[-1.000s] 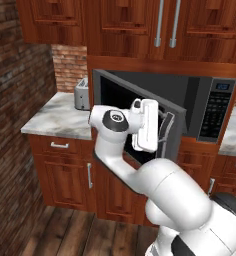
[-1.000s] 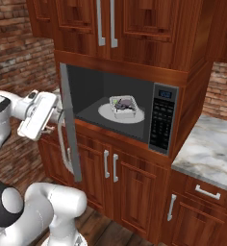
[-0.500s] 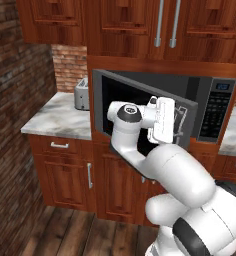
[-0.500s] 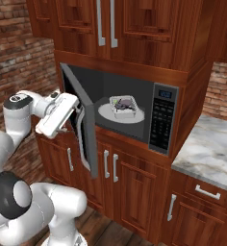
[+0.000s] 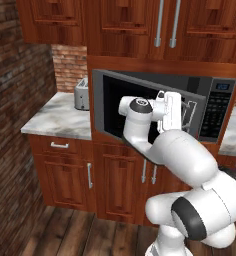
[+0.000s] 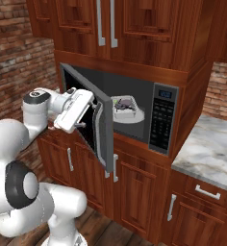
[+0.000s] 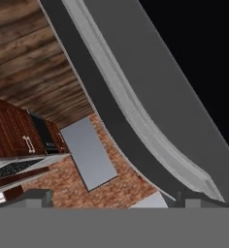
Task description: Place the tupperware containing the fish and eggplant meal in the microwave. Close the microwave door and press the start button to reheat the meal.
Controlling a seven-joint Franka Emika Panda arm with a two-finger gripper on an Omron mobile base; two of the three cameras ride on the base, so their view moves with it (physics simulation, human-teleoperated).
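Note:
The microwave (image 6: 134,103) is built in under the wooden cabinets, with its black keypad (image 6: 161,117) on the right. Inside, the tupperware (image 6: 126,111) sits on a white turntable and holds the fish and eggplant meal (image 6: 122,102). The microwave door (image 6: 100,129) stands about half shut, hinged on the left. My gripper (image 6: 89,115) is open and presses against the door's outer face near its free edge. In the left base view the gripper (image 5: 186,111) lies across the door (image 5: 135,107). In the hand view the door's grey frame (image 7: 111,101) runs close past my fingertips (image 7: 199,196).
A small silver toaster (image 5: 81,93) stands on the marble counter (image 5: 55,120) left of the microwave. Another marble counter (image 6: 209,151) lies to the right. Wooden cabinets with silver handles are above (image 6: 106,24) and below (image 6: 134,192). A brick wall (image 5: 15,75) closes the left side.
The door has swung further toward shut. My hand has travelled right with it, staying against its outer face. The fingers stay apart.

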